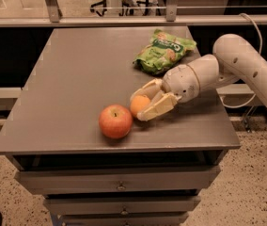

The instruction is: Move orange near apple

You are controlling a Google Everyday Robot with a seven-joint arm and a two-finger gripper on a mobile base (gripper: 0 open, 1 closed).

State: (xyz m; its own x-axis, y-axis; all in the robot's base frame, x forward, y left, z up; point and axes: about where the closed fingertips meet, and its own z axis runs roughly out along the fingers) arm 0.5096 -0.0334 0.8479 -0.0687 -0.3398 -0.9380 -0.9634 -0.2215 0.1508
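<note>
The apple (115, 121) is red-orange with a dark stem and sits on the grey table (77, 74) near its front edge. The small orange (139, 105) sits just right of the apple, almost touching it. My gripper (142, 105) reaches in from the right, low over the table, with its two cream fingers (158, 108) opening around the orange, one behind it and one in front.
A green snack bag (164, 51) lies at the back right of the table, behind my arm (227, 65). The table's front edge is just in front of the apple. Drawers sit below the tabletop. A rail runs behind the table.
</note>
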